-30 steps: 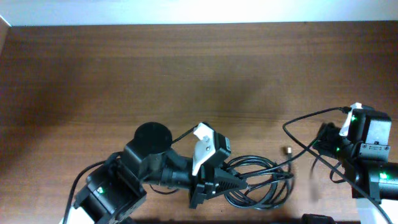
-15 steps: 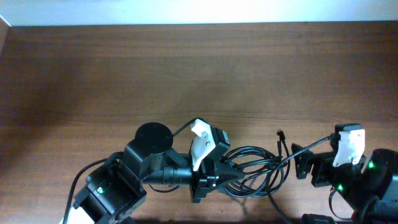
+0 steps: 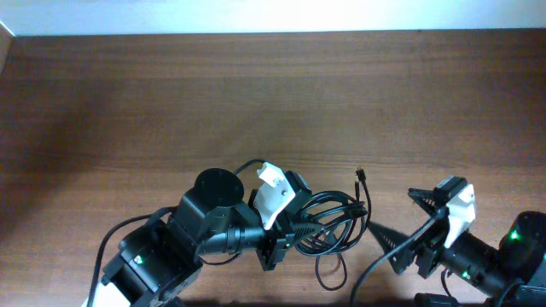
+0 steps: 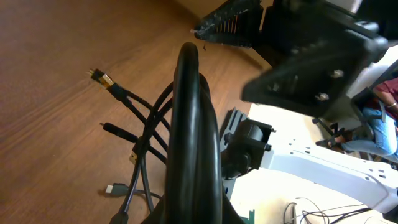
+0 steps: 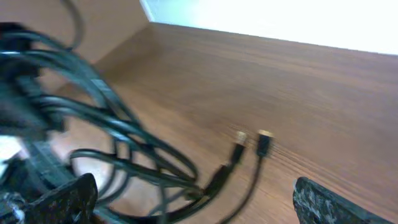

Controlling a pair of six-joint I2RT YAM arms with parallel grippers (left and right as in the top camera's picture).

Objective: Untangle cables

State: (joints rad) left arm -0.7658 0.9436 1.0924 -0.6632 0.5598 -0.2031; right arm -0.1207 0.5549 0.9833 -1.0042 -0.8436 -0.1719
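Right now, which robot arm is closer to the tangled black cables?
Left. The left gripper has its jaws shut on the cables, so it is touching them. The right gripper is close beside them on their right, with its jaws wide open.

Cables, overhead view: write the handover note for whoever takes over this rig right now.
Left claw: shut on the cables, holding the looped bundle near the front edge of the table.
Right claw: open and empty, pointed at the bundle from its right, not touching it.
Plug ends poke out on the bundle's far side.
Done: bundle gripped by one arm.
Left: nothing separated; the loops overlap. Probably take a free end with the right claw and draw it out.
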